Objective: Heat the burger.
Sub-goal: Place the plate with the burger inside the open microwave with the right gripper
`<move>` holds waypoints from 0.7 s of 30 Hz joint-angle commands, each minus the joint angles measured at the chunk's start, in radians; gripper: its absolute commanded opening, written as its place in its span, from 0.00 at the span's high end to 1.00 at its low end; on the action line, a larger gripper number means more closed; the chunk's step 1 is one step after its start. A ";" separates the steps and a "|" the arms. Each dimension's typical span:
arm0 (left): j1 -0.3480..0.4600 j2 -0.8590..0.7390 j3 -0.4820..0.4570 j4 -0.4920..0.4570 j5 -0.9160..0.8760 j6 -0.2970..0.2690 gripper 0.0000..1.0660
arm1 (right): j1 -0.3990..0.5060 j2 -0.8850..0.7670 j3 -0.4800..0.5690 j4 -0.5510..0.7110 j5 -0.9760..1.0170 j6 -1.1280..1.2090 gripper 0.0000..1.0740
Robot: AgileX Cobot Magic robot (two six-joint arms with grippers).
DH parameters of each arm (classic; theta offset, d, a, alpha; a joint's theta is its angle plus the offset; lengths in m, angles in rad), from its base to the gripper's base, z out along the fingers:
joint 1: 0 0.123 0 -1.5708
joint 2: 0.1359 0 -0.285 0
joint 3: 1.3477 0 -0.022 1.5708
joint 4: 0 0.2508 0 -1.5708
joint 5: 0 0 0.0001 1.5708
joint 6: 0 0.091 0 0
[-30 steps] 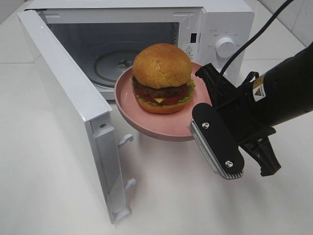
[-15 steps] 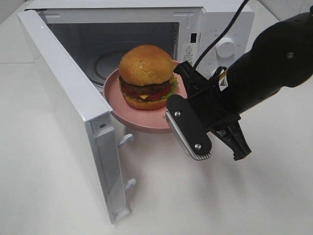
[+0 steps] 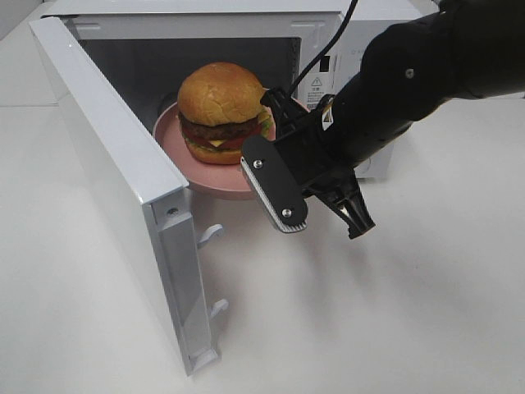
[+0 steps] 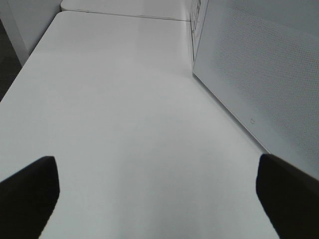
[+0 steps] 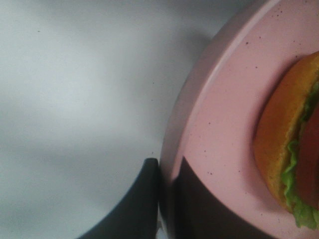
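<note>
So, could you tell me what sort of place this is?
Likely a lab mock-up of a kitchen: a white microwave with open door on a plain white table, plus a burger on a pink plate.

High camera overlooks the open white microwave (image 3: 107,131); right wrist, close-up, shares its round pink plate (image 5: 224,124); left wrist skims white tabletop (image 4: 124,139).

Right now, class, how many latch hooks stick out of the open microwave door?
2. The upper hook sits high on the door edge; the lower hook is nearer its bottom. None appears hidden.
</note>
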 commanded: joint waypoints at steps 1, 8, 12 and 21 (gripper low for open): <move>0.002 -0.011 0.002 -0.005 -0.013 0.000 0.06 | -0.007 0.009 -0.040 0.004 -0.064 -0.015 0.97; 0.002 -0.011 0.002 -0.005 -0.013 0.000 0.06 | -0.007 0.075 -0.115 0.004 -0.064 -0.015 0.97; 0.002 -0.011 0.002 -0.005 -0.013 0.000 0.06 | -0.007 0.095 -0.141 0.004 -0.064 -0.015 0.97; 0.002 -0.011 0.002 -0.005 -0.013 0.000 0.06 | -0.007 0.164 -0.228 0.004 -0.063 -0.015 0.97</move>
